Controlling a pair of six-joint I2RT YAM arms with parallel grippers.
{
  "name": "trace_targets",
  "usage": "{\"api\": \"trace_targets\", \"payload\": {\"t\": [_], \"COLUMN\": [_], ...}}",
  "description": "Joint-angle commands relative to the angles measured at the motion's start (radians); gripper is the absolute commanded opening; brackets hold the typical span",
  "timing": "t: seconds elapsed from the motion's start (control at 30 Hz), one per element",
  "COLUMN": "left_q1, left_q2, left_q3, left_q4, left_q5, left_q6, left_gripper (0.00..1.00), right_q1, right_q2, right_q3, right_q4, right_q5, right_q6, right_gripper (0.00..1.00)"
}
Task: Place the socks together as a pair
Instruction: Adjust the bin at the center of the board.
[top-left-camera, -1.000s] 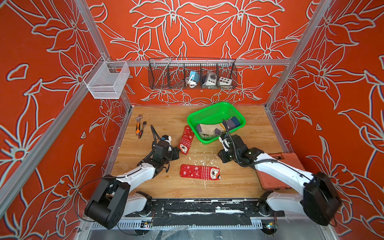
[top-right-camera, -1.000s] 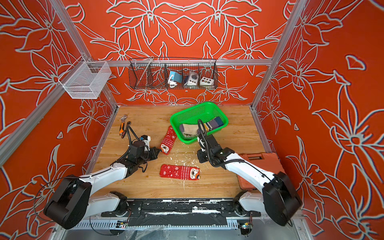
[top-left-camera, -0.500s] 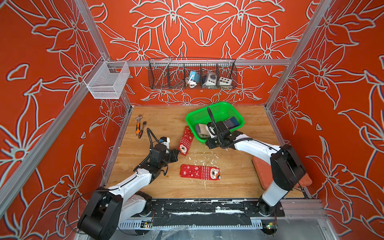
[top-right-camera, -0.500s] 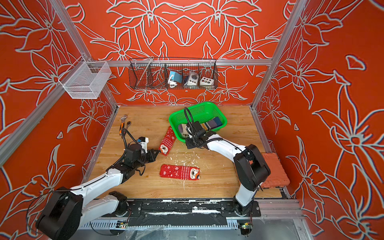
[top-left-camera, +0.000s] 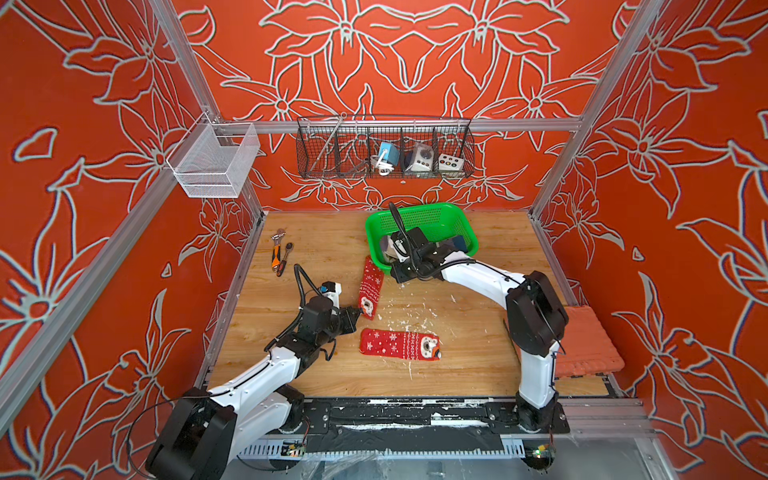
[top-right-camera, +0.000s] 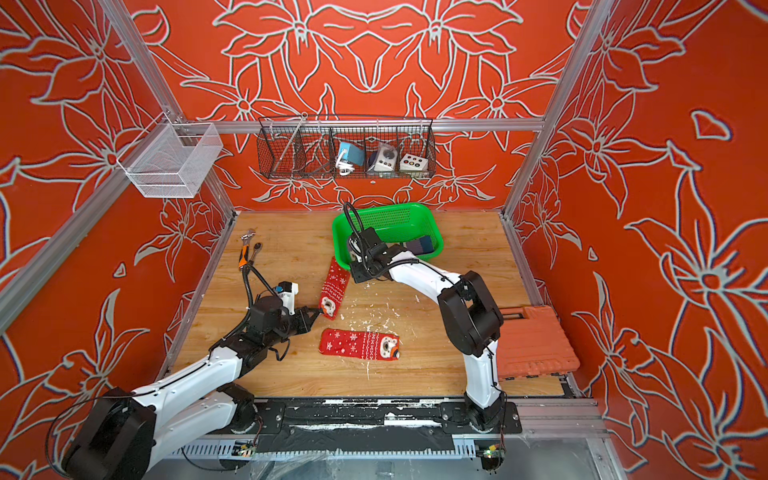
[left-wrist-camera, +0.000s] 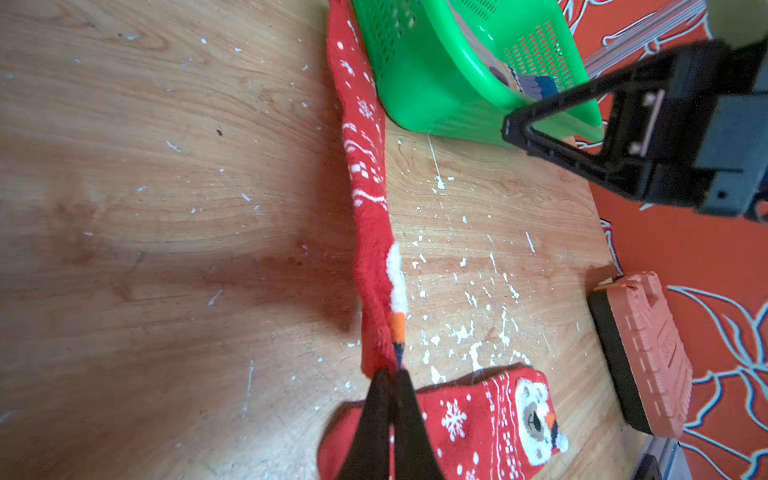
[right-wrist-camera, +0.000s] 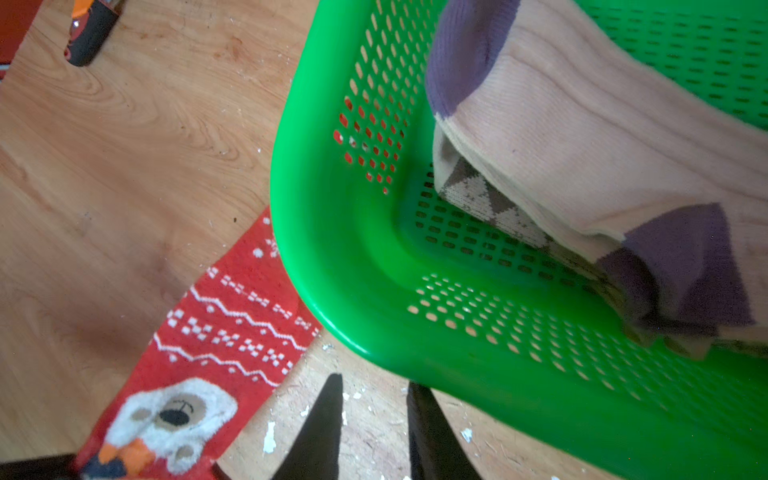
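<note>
Two red snowflake socks lie on the wooden table. One sock runs from the green basket toward my left gripper, which is shut on its bear-face toe end and holds that end up on edge. The other sock lies flat just in front. My right gripper is open with nothing between its fingers, just outside the basket's near corner. Cream socks with purple toes and an argyle sock lie in the basket.
Hand tools lie at the table's back left. An orange tool case sits at the right edge. A black wire rack and a white mesh basket hang on the frame. White flecks dot the table's middle.
My right gripper has moved from the table's middle back to the basket's near left corner, its arm rising and folding. The left gripper has stayed on the sock's toe.
</note>
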Motion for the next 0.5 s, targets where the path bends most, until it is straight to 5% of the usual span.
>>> {"api": "trace_targets", "payload": {"t": [0.0,0.33,0.47], "left_q1": [-0.041,-0.161,-0.231], "left_q2": [-0.011,-0.027,0.068], "left_q3": [0.014,0.040,0.089], "left_q4": [-0.003,0.044,0.081], "left_q5": [-0.009,-0.042,-0.067], "left_q6": [-0.029,-0.085,-0.100], "left_gripper": [0.00,0.00,0.00], "right_q1": [0.003,0.003,0.002], "right_q2": [0.049,0.096,0.064], "right_q3": [0.078,0.160,0.144], "right_q4": [-0.036,-0.066,-0.073], "right_q5": [0.022,0.017,-0.033], "right_q6": [-0.022,-0.033,-0.023], "right_gripper": [0.29,0.29,0.29]}}
